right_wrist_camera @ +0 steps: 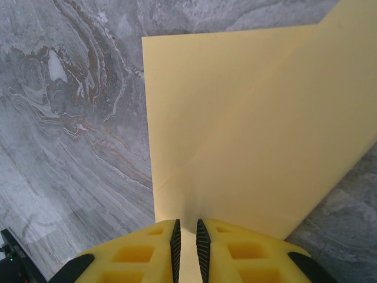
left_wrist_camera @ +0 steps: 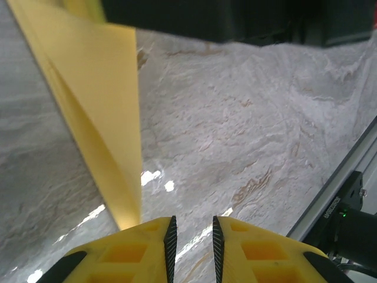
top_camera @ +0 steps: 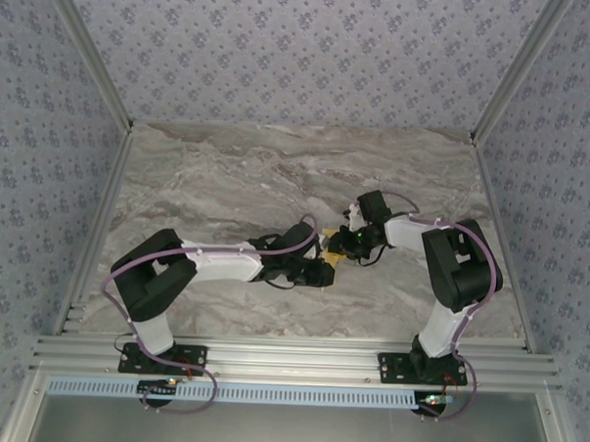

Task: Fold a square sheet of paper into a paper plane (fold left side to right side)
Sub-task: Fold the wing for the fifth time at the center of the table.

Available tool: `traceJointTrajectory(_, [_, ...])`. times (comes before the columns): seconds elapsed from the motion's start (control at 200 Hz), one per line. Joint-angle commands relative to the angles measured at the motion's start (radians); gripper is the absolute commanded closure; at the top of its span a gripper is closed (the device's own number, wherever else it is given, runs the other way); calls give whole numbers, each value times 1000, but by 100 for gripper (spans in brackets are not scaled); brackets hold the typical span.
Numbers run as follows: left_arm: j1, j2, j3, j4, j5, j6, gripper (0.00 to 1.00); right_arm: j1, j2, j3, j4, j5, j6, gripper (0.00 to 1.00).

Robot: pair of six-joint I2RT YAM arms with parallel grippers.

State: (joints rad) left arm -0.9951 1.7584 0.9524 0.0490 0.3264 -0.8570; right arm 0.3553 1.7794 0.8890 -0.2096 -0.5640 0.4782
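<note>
Top external view, starting on the left: the left arm (top_camera: 225,262) stretches across the marble table (top_camera: 228,179) and puts the left gripper (top_camera: 320,271) down low at mid-table. Just beside it is a yellow sliver of the square sheet of paper (top_camera: 331,256). The right gripper (top_camera: 351,245) is hard up against it from the other side, on the end of the right arm (top_camera: 460,262).

On the left wrist camera, the sheet rises as a tall, layered yellow flap, clear of the marble and running past the outer side of one finger. The jaws are nearly together, and bare table shows through the slit between them. I can't tell whether this pincer is holding anything.

Over on the right wrist camera it's much clearer: the paper lies beneath the fingertips, and the jaws are slightly open over it. One slanting crease crosses the sheet, and a second layer overlaps at the upper right.

So where are we? By my reading, some folding is done, with layers and a crease in place. But there is no pointed nose and no wings, so most of the shaping is left to do.
</note>
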Motion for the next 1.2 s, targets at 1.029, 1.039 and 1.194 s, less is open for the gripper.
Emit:
traceJointTrajectory(1.029, [-27,36,49,-9,48,18,76,6,74,-7,-85,135,-30,78])
traceJointTrajectory(1.039, [-28,37,49,-9,49,19,76,5,74,-6,-85,136,-29,78])
traceJointTrajectory(1.194, [-28,57,52,-18,35,20,76,5,74,-5,-88,136,-30,78])
